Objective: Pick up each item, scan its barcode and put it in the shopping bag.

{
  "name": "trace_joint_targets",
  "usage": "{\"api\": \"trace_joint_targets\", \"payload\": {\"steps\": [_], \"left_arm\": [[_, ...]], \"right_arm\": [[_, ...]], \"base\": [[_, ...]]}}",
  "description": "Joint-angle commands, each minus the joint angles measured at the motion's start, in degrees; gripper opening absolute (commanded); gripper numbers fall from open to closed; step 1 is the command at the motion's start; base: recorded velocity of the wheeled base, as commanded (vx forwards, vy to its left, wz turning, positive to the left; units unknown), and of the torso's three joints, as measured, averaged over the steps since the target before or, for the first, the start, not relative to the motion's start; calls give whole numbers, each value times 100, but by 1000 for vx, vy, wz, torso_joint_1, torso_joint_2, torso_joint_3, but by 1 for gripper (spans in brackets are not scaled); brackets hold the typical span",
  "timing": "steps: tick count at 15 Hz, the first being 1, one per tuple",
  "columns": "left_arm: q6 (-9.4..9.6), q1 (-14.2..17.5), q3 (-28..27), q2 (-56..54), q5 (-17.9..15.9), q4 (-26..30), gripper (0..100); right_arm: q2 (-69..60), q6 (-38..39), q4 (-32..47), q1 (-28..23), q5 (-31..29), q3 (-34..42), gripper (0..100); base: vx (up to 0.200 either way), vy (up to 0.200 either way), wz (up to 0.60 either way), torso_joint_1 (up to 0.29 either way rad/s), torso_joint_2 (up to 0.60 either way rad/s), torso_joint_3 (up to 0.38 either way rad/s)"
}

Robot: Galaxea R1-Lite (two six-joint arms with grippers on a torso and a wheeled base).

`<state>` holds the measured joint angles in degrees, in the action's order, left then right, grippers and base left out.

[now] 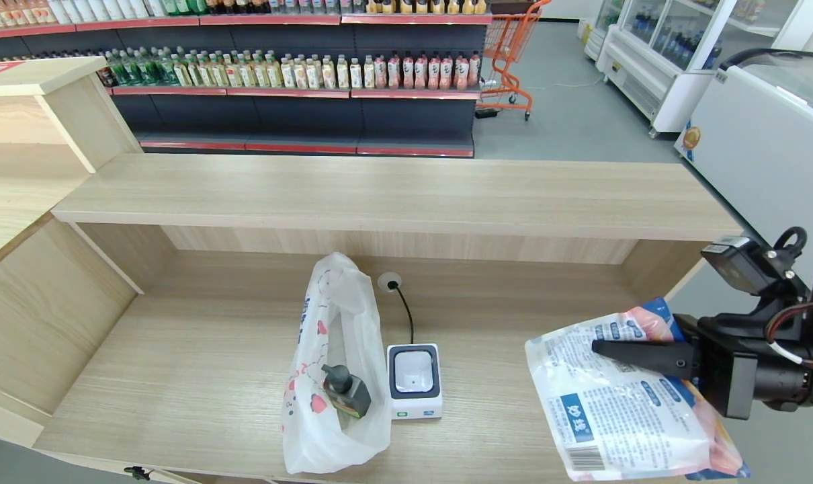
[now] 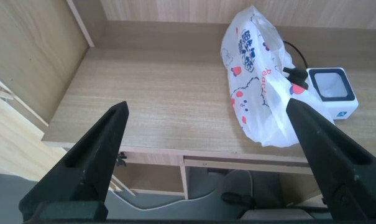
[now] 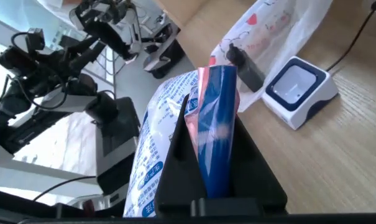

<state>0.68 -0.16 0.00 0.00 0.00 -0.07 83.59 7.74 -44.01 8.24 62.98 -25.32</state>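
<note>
Plainly, the right pincer was clamped on a white, blue and pink packet, one dark finger lying flat across the printed face and the other hidden behind it. The packet hung in the air, clear of the counter, with its barcode at the corner below the pincer. To this pincer's left and lower down, well apart from it, the scanner sat on the counter with its window facing up. Just beyond the scanner, farther from the pincer, stood the shopping bag, touching the scanner's side, with a dark pump bottle inside it. The left pincer was spread wide with nothing between its fingers, raised above the counter's near edge; the bag lay ahead of it and below.
</note>
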Motion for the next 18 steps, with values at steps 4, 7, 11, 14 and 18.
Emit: {"api": "trace_joint_targets", "payload": {"steps": [4,7,11,14,18], "left_arm": [[2,-2,0,0,0,-1,100],[2,-2,0,0,0,-1,100],[2,-2,0,0,0,-1,100],[2,-2,0,9,0,-1,100],[2,-2,0,9,0,-1,100]], "right_arm": [[-449,729,59,433,-5,-26,0],[-449,755,94,600,-5,53,0],[-563,755,490,714,-13,45,0],[-546,773,586,723,-13,71,0],[-590,782,815,784,-5,71,0]], "base": [[0,0,0,0,0,0],[0,0,0,0,0,0],[0,0,0,0,0,0],[0,0,0,0,0,0],[0,0,0,0,0,0]]}}
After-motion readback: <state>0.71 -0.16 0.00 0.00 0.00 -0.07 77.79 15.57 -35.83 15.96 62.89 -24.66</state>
